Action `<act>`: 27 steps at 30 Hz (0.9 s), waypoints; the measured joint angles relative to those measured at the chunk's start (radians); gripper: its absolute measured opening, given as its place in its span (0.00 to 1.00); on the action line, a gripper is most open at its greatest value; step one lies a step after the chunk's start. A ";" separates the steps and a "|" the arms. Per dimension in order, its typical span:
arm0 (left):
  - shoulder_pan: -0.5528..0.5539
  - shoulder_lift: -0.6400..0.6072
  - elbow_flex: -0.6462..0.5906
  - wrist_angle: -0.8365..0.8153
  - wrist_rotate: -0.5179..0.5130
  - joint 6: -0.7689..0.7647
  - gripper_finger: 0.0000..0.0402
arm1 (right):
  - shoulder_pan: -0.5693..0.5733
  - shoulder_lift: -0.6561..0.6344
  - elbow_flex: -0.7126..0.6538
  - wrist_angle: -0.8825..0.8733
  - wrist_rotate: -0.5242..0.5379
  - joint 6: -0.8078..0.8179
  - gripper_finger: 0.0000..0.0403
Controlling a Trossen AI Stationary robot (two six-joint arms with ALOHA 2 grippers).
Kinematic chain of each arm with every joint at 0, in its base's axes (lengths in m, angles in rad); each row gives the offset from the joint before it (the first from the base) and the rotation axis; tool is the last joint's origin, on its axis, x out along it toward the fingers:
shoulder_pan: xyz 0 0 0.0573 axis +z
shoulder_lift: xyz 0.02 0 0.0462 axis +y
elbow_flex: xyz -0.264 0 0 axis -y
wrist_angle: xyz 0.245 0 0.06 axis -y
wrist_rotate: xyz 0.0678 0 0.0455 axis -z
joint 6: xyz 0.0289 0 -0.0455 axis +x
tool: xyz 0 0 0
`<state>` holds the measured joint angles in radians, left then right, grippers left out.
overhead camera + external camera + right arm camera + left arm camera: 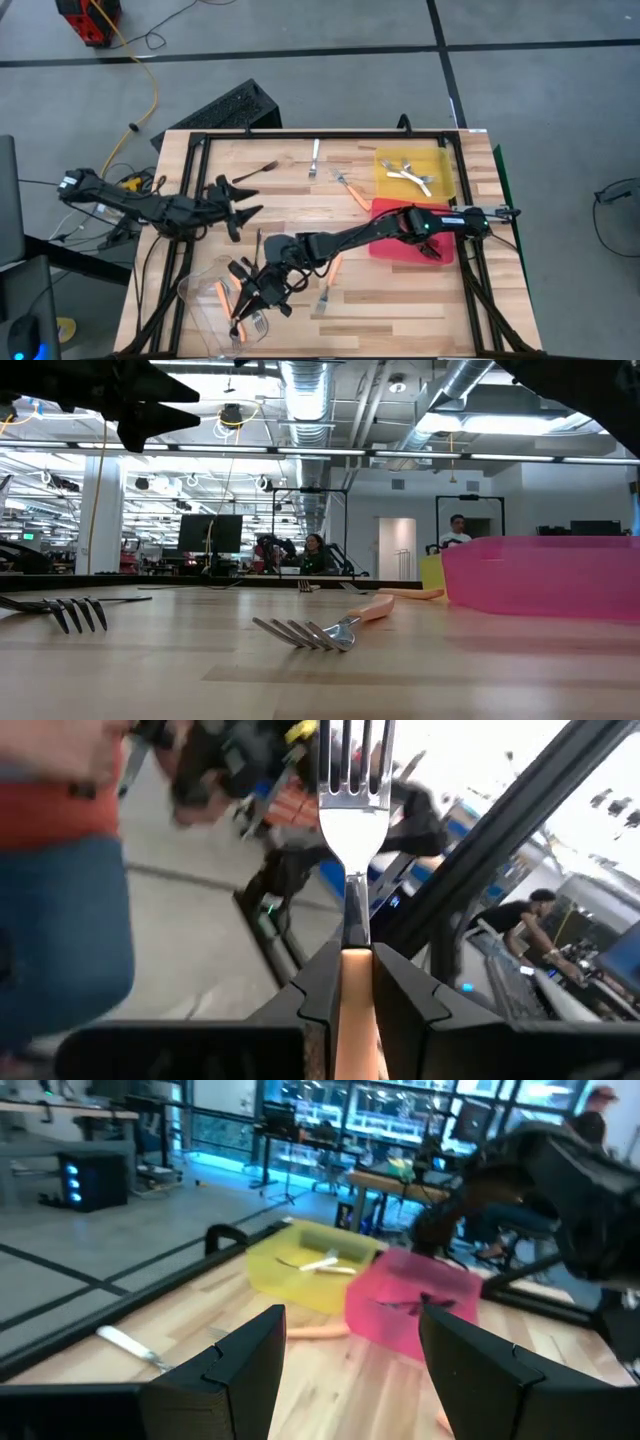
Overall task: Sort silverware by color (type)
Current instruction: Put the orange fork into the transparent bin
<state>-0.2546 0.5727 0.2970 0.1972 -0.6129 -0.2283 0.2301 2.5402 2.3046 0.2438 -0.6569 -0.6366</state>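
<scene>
My right gripper reaches across the table to the near left, over a clear tub, and is shut on an orange-handled fork. My left gripper hovers open at the table's left side, holding nothing; its fingers frame the trays. Loose silverware lies flat on the wood: two dark forks, a white-handled fork, and two orange-handled forks. White-handled forks lie in the yellow tray. My right gripper pinches the fork's orange handle between its two fingers, close to where the metal neck begins. The fork lies along the fingers and sticks out past their tips, tines foremost. It is lifted clear, with only the room behind it.
A red tray sits at the right, partly under my right arm, next to the yellow one. The tub holds an orange piece. A black frame runs round the table. People sit in the room beyond.
</scene>
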 joint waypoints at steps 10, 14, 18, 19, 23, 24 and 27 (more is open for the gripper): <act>0.046 -0.184 0.000 -0.113 0.031 -0.028 0.53 | -0.007 0.016 0.000 0.051 0.053 -0.068 0.18; 0.046 -0.210 0.000 -0.113 0.030 -0.023 0.53 | -0.002 0.050 0.000 0.147 0.060 -0.071 0.18; 0.046 -0.223 0.000 -0.122 0.031 -0.023 0.53 | -0.002 0.067 0.000 0.165 0.062 -0.029 0.18; 0.046 -0.223 0.000 -0.126 0.031 -0.023 0.53 | -0.003 0.067 0.000 0.165 0.062 -0.017 0.18; 0.046 -0.222 0.000 -0.137 0.031 -0.023 0.53 | -0.007 0.066 0.000 0.123 0.063 -0.022 0.18; 0.046 -0.222 0.000 -0.138 0.031 -0.023 0.53 | -0.011 0.067 0.000 0.118 0.062 -0.023 0.18; 0.046 -0.222 0.000 -0.140 0.031 -0.023 0.53 | -0.015 0.067 0.000 0.094 0.058 -0.029 0.18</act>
<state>-0.2089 0.3504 0.2970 0.0574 -0.5823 -0.2508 0.2155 2.6068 2.3043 0.3380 -0.5990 -0.6655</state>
